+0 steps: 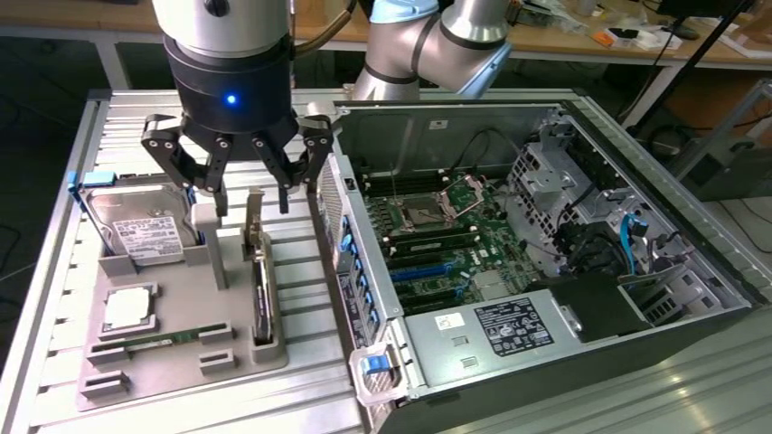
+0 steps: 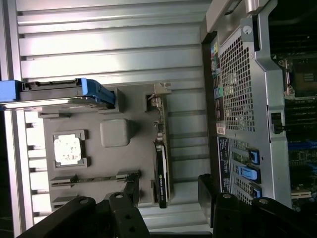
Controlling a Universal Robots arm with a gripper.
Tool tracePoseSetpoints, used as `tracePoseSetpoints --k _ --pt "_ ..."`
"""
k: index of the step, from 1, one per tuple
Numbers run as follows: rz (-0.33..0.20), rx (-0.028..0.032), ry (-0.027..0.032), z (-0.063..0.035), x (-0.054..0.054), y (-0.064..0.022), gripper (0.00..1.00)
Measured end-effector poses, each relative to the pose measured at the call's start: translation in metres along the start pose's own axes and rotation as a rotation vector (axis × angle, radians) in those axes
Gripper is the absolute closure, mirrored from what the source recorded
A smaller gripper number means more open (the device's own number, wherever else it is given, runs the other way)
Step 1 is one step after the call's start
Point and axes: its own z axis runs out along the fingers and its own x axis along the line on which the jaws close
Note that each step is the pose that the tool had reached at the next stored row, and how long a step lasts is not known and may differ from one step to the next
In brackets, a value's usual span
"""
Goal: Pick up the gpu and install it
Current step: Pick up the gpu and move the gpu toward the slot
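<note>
Ribbed metal worktop (image 1: 133, 117) all around, a grey tray (image 1: 169, 371) on it, and an open computer case (image 1: 435, 136) just beside on the exterior view's right. From that view the gripper (image 1: 248, 181) hung above the tray with its fingers spread wide and nothing in them. The gpu (image 1: 258, 271) stood on edge in its tray slot right below, untouched, with clear air between the two. Trouble I'd have watched for: the outer finger sat very near the case's edge, so a descent a touch off line could clip it. A lopsided close could also tip the thin card in its slot or shove it against the grey post (image 1: 208, 240) beside it. That view gave the height gap and the motherboard (image 1: 458, 226) inside the case. On to the wrist view: it looked straight down the card's thin edge, which lay between the dark fingers (image 2: 119, 218) on either side, a line-up the other camera could not judge. It also caught the hard drive (image 2: 54, 94) in its blue frame, well apart from the card.
</note>
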Motion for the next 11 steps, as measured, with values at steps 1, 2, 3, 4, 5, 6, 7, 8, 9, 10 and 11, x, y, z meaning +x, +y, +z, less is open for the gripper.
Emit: tracePoseSetpoints --k 1,2,3,4,5,6,7,8,9,10,11 --pt "0.000 0.0000 0.0000 0.0003 0.0000 0.0000 0.40" --pt "0.000 0.0000 -0.0001 0.0005 0.0000 0.0000 0.40" --pt "0.000 0.0000 0.0000 0.0007 0.0000 0.0000 0.40" --pt "0.000 0.0000 0.0000 0.0009 0.0000 -0.0001 0.40" --pt "0.000 0.0000 0.0000 0.0012 0.0000 -0.0001 0.40" --pt "0.000 0.0000 0.0000 0.0014 0.0000 -0.0001 0.40" --pt "0.000 0.0000 0.0000 0.0017 0.0000 -0.0001 0.40" --pt "0.000 0.0001 0.0000 0.0018 0.0000 -0.0001 0.40" --pt "0.000 0.0000 0.0000 0.0020 0.0000 -0.0001 0.40" --pt "0.000 0.0000 0.0000 0.0022 0.0000 -0.0001 0.40" --pt "0.000 0.0000 -0.0001 0.0025 0.0000 -0.0001 0.40"
